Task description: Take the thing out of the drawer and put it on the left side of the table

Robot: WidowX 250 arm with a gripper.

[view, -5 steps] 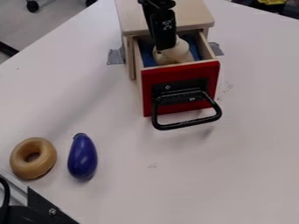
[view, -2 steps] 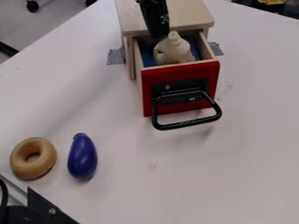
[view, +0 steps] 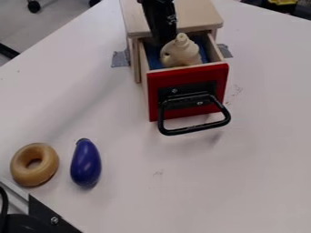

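Note:
The black gripper (view: 163,42) hangs down at the back left part of the open drawer (view: 188,93), its lower end just left of and behind the thing inside. That thing is a cream-coloured, bottle-like piece (view: 181,52) with a small knob on top, standing in the drawer on a blue lining. The drawer has a red front with a black handle. How the gripper's tips stand, and whether they touch the piece, I cannot tell.
A wooden cabinet (view: 176,16) holds the drawer, with grey tape (view: 120,58) at its side. On the white table's left part lie a tan ring (view: 21,171) and a blue eggplant-shaped toy (view: 86,164). Black and metal hardware (view: 43,217) occupies the lower left corner.
The gripper has shifted slightly left and back from over the cream piece. The piece's knob has come into sight; drawer and table objects stay put.

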